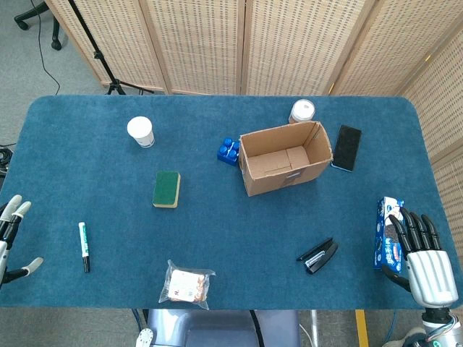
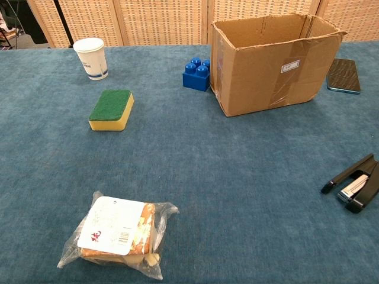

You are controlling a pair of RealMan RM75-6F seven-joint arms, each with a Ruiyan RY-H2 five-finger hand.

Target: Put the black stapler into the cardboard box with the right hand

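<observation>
The black stapler (image 1: 318, 255) lies on the blue table near the front right, its top arm swung open; the chest view shows the stapler (image 2: 356, 182) at the right edge. The open-topped cardboard box (image 1: 284, 157) stands upright behind it at centre right, seen as the box (image 2: 273, 61) in the chest view. My right hand (image 1: 422, 254) hovers open above the right table edge, fingers extended, to the right of the stapler and apart from it. My left hand (image 1: 12, 235) is open at the far left edge, holding nothing.
A blue snack packet (image 1: 387, 232) lies just left of my right hand. A black phone (image 1: 346, 147), blue bricks (image 1: 228, 150) and a white container (image 1: 302, 111) flank the box. Further left are a paper cup (image 1: 141, 131), sponge (image 1: 166, 189), marker (image 1: 84, 246) and bagged snack (image 1: 187, 283).
</observation>
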